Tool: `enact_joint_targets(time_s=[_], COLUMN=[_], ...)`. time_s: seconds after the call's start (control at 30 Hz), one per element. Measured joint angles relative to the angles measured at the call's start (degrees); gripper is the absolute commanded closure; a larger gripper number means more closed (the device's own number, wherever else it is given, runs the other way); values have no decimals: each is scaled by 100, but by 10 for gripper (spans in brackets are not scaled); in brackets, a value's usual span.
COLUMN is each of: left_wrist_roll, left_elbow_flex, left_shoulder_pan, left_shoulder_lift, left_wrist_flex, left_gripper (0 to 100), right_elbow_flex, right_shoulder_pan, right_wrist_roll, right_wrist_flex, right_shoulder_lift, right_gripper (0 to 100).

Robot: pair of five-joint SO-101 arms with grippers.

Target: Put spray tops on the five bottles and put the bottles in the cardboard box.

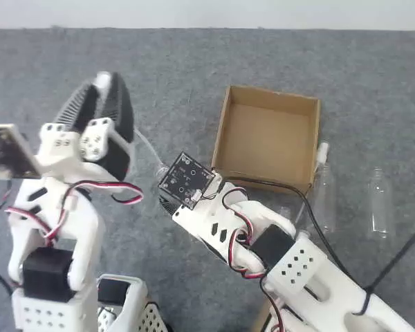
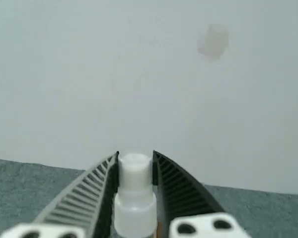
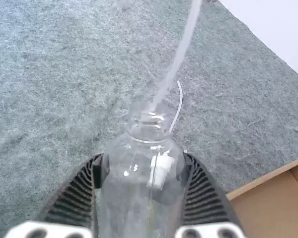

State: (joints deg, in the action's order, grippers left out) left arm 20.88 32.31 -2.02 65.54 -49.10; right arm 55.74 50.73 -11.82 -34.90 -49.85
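While right jaws clamp the bottle (image 3: 139,168), neck outward, left jaws pinch the spray top (image 2: 134,196), head outward.

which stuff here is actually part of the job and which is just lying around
Job:
spray top in left gripper
bottle in right gripper
cardboard box
open bottle with loose spray top beside it
open bottle

Lying about:
grey mat
black cable

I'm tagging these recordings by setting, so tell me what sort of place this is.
Probably a robotics test bench: a grey felt-like mat as the work surface, a plain white wall behind, and two small arms with exposed wires among clear bottles and a cardboard box.
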Motion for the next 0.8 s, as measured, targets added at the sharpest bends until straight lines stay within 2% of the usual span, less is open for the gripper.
enact_joint_targets(time_s=[0.33,0.5,0.67,0.8], left_wrist_roll=[0,0,-141,-404], left_elbow_flex=[413,413,413,598], left_shoulder_pan=[-70,-123,-202,-589], left_shoulder_lift=[0,0,0,0], left_wrist_flex=[-176,-782,-1327,-1398], left_gripper=[990,990,990,990], right_elbow_flex=[0,422,826,1108], right_shoulder_pan=[0,0,0,-70], right_wrist_roll=[0,0,44,580], right_wrist_flex=[0,44,1108,2084], right_shoulder_lift=[0,-9,-70,-70], right_gripper=[993,993,993,993])
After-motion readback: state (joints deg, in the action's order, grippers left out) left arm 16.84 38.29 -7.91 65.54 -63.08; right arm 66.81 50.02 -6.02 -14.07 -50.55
